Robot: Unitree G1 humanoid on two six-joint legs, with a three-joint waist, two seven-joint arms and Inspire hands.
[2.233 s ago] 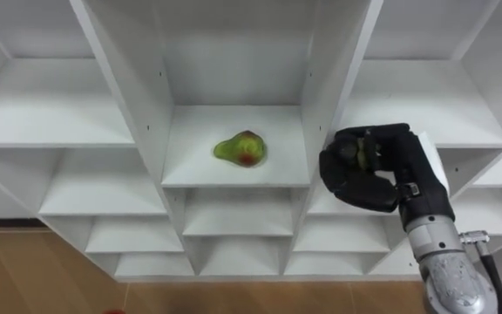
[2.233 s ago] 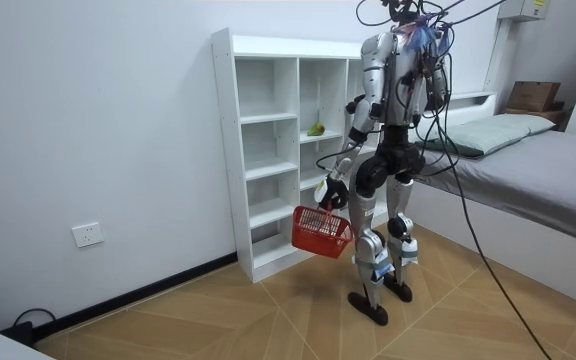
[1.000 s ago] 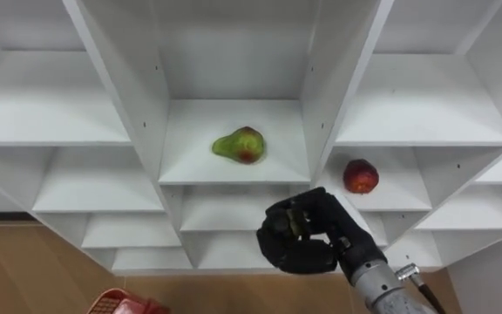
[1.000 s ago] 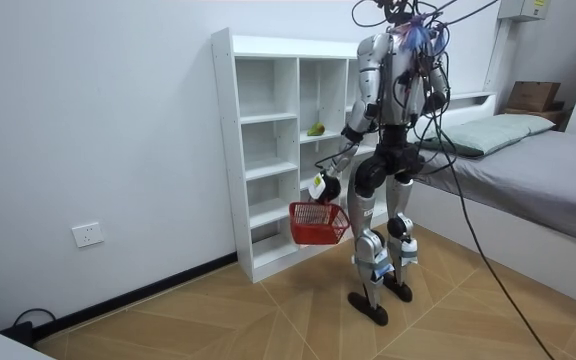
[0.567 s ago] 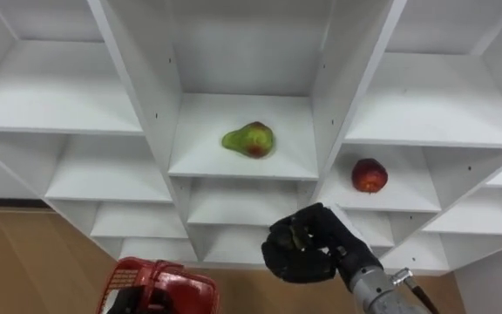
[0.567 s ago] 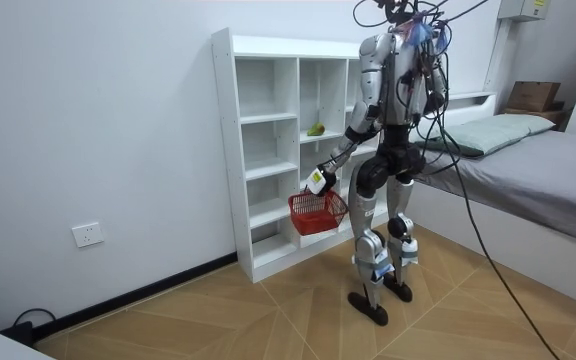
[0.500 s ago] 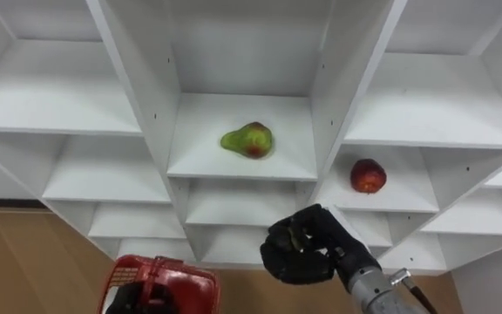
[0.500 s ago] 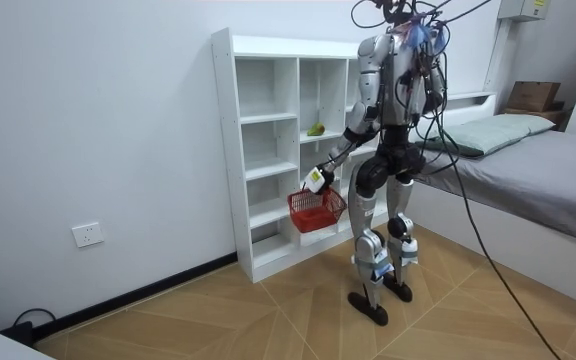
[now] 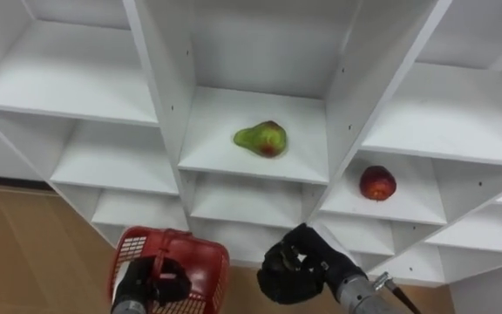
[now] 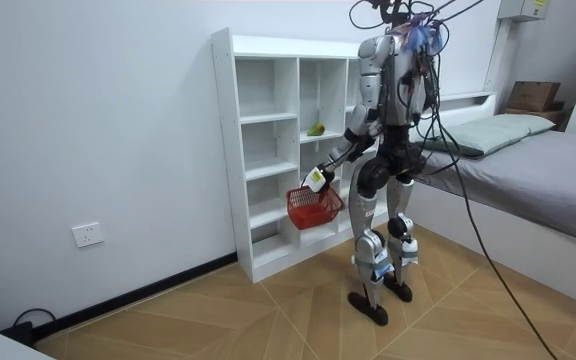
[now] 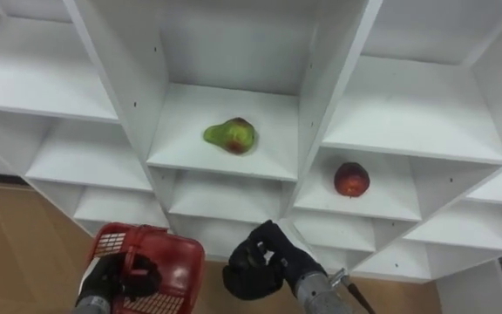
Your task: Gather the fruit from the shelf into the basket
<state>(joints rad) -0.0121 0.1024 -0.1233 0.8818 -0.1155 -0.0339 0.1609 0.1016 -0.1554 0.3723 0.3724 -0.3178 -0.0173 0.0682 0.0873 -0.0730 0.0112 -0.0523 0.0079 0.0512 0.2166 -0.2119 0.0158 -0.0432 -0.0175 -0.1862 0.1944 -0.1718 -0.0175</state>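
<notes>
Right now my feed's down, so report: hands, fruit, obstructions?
Left hand shut on handle of red basket. Right hand beside it, contents unclear. Pear and apple on shelves, uncollected, nothing blocking them.

No legible text, number, brand or sign found on shelves, basket or fruit. Yellow label (image 10: 539, 8) on wall unit (image 10: 516, 10), top right of room view: too small to read.
</notes>
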